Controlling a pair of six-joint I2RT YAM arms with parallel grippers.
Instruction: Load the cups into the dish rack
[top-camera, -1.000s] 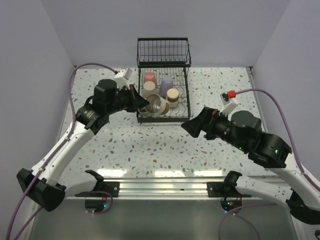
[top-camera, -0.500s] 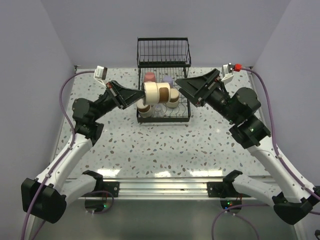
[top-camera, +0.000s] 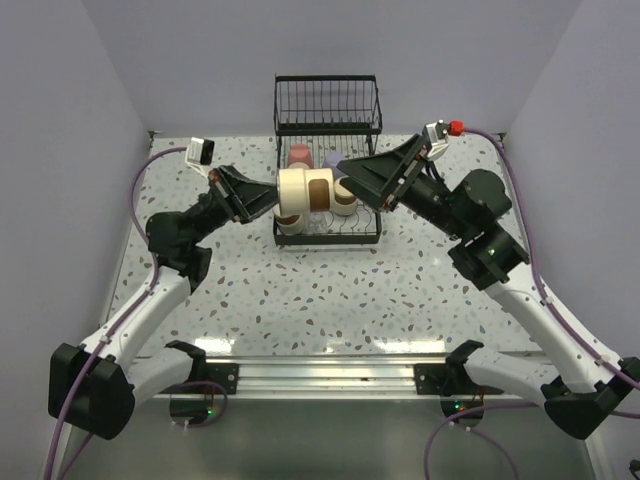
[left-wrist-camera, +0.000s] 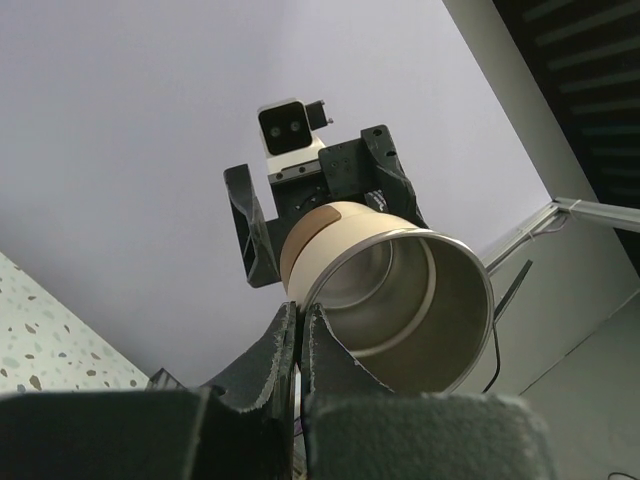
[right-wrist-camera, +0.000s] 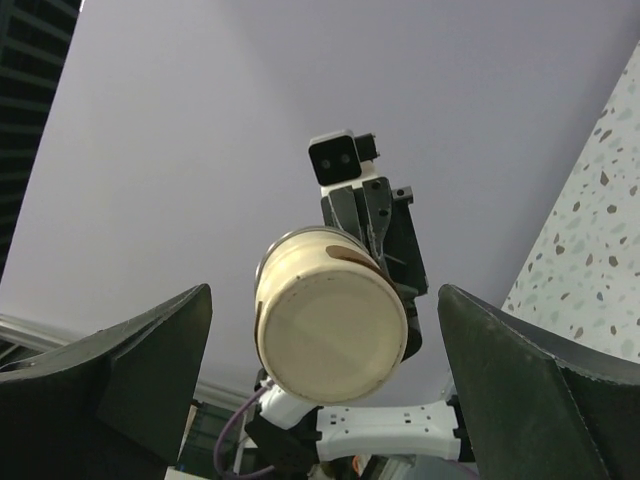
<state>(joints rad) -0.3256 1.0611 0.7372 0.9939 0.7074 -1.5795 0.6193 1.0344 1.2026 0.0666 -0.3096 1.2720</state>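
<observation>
Left gripper clamps the rim of a cream, metal-lined tumbler, its base presented to the wide-open, empty right gripper, evidently for handover.

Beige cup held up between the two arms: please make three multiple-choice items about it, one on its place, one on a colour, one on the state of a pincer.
1. Where is the beige round cup with the brown band?
A. lying on the table
B. held in the air by the left pincer, near the black wire dish rack
C. inside the rack's upright basket

2. What does the inside of this cup look like?
A. pink
B. shiny metallic
C. black

3. In which state is the right pincer?
A. shut on the cup
B. out of view
C. open, holding nothing

Answers:
1 B: the left wrist view shows that pincer pinching the rim in mid-air.
2 B: the left wrist view looks into the reflective inside.
3 C: the right wrist view shows both fingers wide apart, with the cup's base facing them untouched.
</observation>
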